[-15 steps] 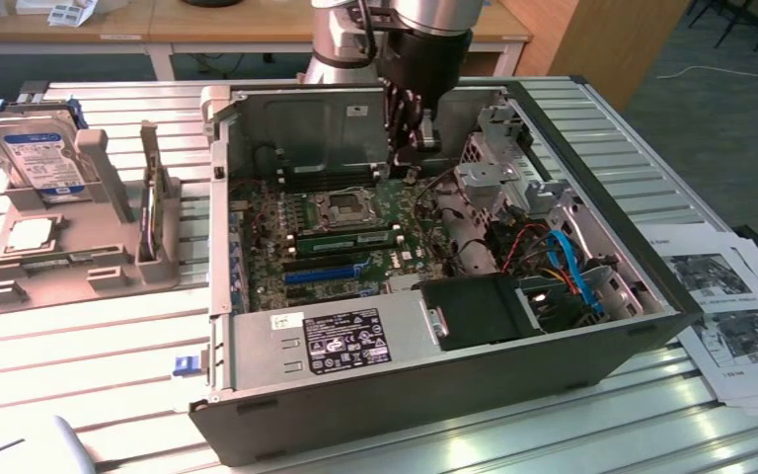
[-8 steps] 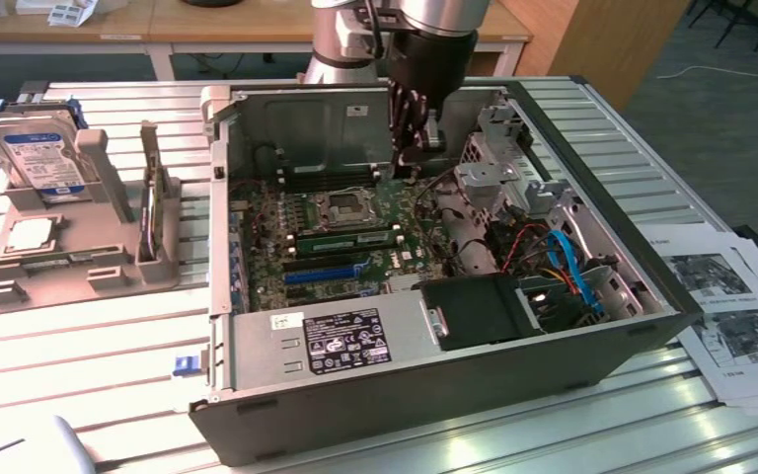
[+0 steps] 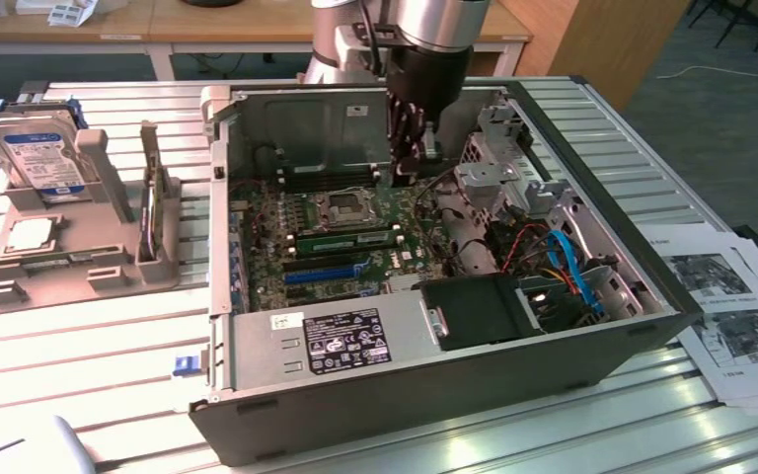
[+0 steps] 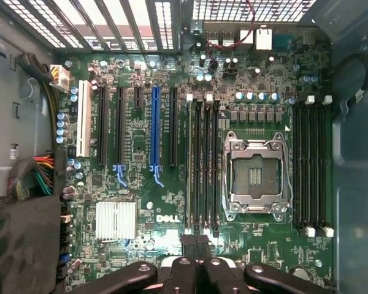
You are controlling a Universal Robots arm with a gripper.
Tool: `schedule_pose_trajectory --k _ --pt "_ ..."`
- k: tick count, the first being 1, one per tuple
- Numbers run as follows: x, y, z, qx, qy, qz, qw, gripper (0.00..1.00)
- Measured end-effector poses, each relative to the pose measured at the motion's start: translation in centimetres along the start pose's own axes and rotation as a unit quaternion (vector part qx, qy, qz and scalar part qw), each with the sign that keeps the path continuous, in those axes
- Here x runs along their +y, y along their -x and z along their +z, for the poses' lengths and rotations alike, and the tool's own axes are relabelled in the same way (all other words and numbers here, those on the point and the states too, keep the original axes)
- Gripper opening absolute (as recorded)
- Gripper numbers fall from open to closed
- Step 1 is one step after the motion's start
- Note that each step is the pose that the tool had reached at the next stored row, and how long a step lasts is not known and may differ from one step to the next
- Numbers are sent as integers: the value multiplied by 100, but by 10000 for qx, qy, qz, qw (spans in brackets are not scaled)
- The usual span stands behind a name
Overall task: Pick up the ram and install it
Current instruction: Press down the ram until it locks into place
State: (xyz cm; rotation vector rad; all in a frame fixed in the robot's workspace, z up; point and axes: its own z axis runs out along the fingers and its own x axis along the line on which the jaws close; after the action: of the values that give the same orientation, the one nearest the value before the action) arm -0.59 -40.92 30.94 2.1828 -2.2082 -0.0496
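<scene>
The ram (image 3: 350,240) is a long, thin green stick with small dark chips, seated on edge in the motherboard (image 3: 340,232), just below the hand (image 3: 406,176) in the exterior view. The hand hangs inside the open computer case (image 3: 393,385), fingers (image 4: 195,257) pressed together on nothing.

Open computer case (image 3: 406,365) lying on a slatted metal table (image 3: 76,395), motherboard (image 3: 340,237) face up inside. At the board's centre in the wrist view, an empty CPU socket (image 4: 256,176); at nine o'clock from it, a long blue slot (image 4: 154,131) among black ones, a white slot (image 4: 84,118) further out. Silver heatsink (image 4: 116,219) at seven o'clock. Beside the case, at its nine o'clock in the exterior view, a grey holder (image 3: 70,247) carrying a hard drive (image 3: 39,158) upright. Printed sheets (image 3: 734,316) at four o'clock.
</scene>
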Motion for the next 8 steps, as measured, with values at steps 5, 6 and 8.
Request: schedule_pose_trajectory --k 5,6,8 --pt "-4 0 90 0 0 0 10000 10" --pt "-5 0 108 0 0 0 10000 10" --pt "-7 0 145 0 0 0 10000 10"
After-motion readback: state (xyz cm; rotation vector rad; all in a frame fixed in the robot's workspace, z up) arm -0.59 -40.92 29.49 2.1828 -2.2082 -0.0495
